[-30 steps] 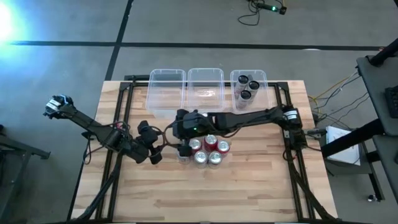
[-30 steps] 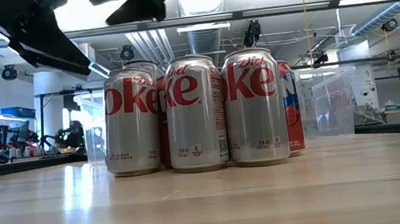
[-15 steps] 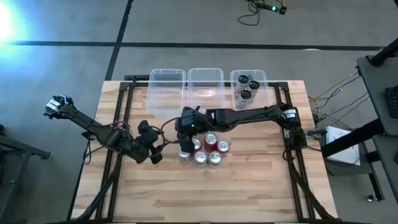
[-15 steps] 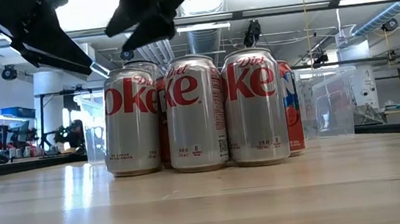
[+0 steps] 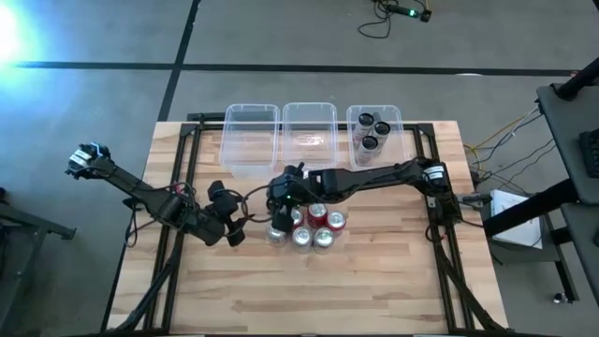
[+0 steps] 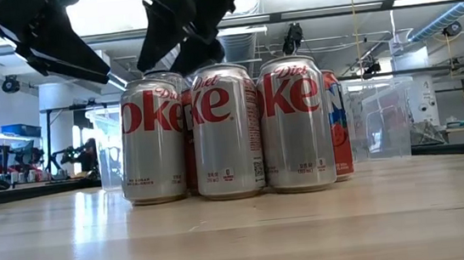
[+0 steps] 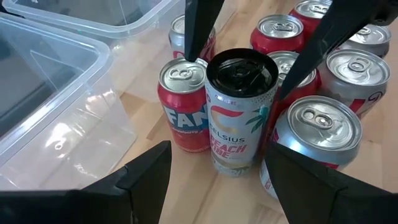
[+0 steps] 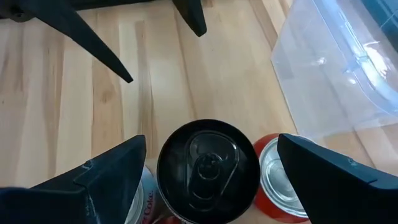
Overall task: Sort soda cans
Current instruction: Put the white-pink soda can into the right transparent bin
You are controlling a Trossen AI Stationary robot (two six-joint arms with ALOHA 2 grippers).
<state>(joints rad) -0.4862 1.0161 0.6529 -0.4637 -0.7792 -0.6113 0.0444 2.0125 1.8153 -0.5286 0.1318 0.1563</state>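
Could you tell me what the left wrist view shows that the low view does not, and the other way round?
Only the left wrist view shows the black-topped Celsius can with the right gripper open on either side of it, plus a red Fanta can beside it and the clear bins. Only the low view shows the three Diet Coke cans fronting the cluster, labels facing the camera, and the room behind. Both show the can cluster and the right gripper's fingers above it.

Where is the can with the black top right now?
In the high view the black-topped can stands at the left end of the can cluster near the table's middle, beside a red can, between the right end effector's open fingers.
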